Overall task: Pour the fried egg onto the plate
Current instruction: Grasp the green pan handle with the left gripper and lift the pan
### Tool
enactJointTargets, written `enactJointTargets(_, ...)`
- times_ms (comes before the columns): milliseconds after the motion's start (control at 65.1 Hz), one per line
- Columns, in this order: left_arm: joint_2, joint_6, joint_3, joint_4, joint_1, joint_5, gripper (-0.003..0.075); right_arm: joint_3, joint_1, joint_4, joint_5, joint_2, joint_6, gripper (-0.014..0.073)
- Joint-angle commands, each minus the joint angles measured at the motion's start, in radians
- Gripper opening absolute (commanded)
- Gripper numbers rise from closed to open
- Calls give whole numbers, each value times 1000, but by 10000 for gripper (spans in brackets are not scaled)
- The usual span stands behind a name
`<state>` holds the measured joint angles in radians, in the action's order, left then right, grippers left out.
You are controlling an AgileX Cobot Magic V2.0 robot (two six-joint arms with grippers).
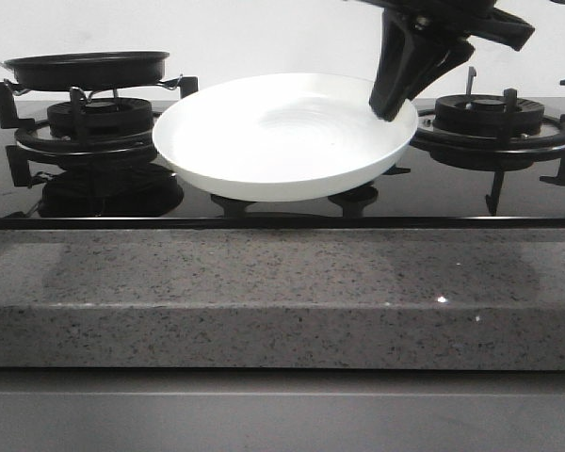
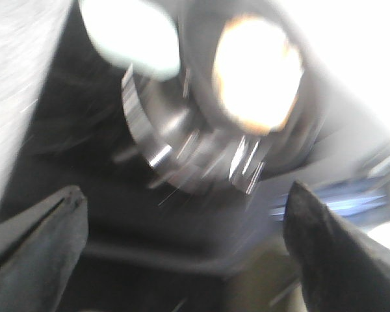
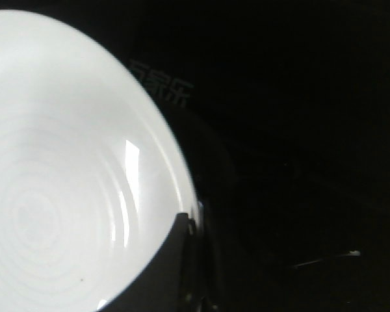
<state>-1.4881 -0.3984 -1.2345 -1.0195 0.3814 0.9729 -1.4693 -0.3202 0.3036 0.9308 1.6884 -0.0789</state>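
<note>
Plate (image 1: 282, 141) up off the stove, egg not yet poured.
Right claw (image 1: 388, 111) grips the plate's rim and holds it tilted between the burners; the plate is bare. Fried egg (image 2: 257, 71) sits in the black pan (image 1: 89, 68) on the left burner (blurred in the wrist view), while the left claw (image 2: 182, 244) hangs wide, holding nothing. Pan pickup and pour are both left, I judge.

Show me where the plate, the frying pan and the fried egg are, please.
plate (image 1: 264, 141): front view, the bare middle of its white inner surface.
frying pan (image 1: 89, 68): front view, its black side wall, on the left burner.
fried egg (image 2: 257, 71): left wrist view, blurred, the middle of the pale disc.
</note>
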Motion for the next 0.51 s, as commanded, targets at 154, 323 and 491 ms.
enactJointTargets(154, -148, -23, -109, -310, 24, 65, 596, -25, 3, 7, -42, -43, -9, -69)
enactJointTargets(323, -236, -23, -163, -373, 24, 92, 573, -25, 3, 7, -42, -43, -9, -69)
enactJointTargets(491, -293, -23, -178, -441, 22, 96, 564, -25, 3, 7, -41, -43, -9, -69)
